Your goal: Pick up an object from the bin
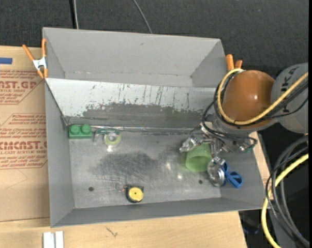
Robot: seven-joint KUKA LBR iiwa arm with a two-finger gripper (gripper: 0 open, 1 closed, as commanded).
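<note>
Camera view has the light green cup (196,160) at the right side of the bin floor, and it's sitting right between the gripper (202,159) fingers, one metal finger (188,144) at its upper left, the other at its lower right, closed in against its sides. Just beside it to the right, a small blue plastic piece (232,179). Well apart: a yellow disc (135,194) near the front wall, a clear little round thing (112,140) and a green two-stud brick (79,132) against the back of the grey bin (145,71).
</note>
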